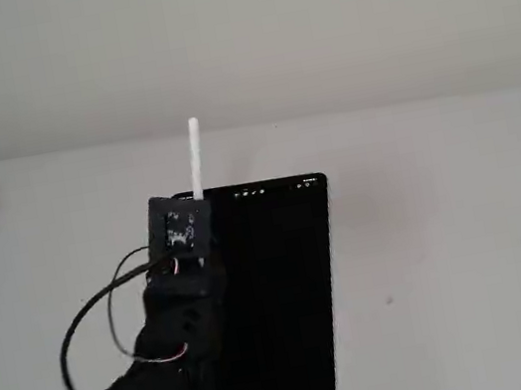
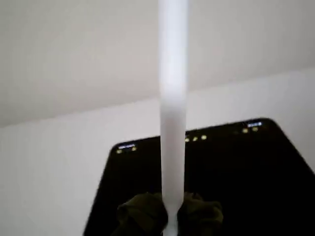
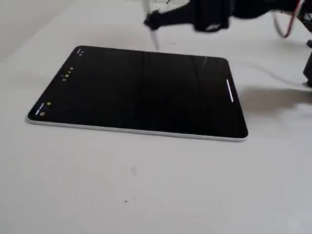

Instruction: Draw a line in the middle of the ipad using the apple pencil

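We see the slim white pencil (image 2: 173,108) pinched between our gripper's (image 2: 172,216) fingers, above the black tablet's (image 3: 141,90) far long edge in a fixed view; bare table (image 3: 161,195) surrounds it.

The ipad (image 1: 283,292) lies flat on the table (image 1: 447,223). In a fixed view my gripper (image 1: 188,243) hangs over its left edge, with the pencil (image 1: 196,156) standing up out of it, past the far short side. From the wrist the pencil (image 2: 172,123) runs up the middle, the ipad (image 2: 246,167) behind it. In another fixed view the pencil's tip (image 3: 154,41) is above the far long edge, apart from the screen; the line (image 3: 230,91) sits by the right short side.
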### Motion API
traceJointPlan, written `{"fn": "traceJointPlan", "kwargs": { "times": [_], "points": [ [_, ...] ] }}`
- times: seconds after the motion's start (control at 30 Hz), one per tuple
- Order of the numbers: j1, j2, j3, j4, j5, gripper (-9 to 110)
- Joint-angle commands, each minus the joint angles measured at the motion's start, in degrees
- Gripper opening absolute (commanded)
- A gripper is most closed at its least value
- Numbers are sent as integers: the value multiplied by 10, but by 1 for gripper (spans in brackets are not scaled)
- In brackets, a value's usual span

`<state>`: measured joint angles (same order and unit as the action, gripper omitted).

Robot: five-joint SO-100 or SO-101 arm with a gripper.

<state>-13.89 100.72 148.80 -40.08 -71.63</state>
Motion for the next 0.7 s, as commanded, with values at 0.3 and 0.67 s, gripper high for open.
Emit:
{"fn": "traceJointPlan", "kwargs": {
  "times": [0.3, 0.67],
  "points": [
    [8, -278, -193, -221, -95, 0],
    [-9, -411, -269, -334, -142, 0]
  ]
}}
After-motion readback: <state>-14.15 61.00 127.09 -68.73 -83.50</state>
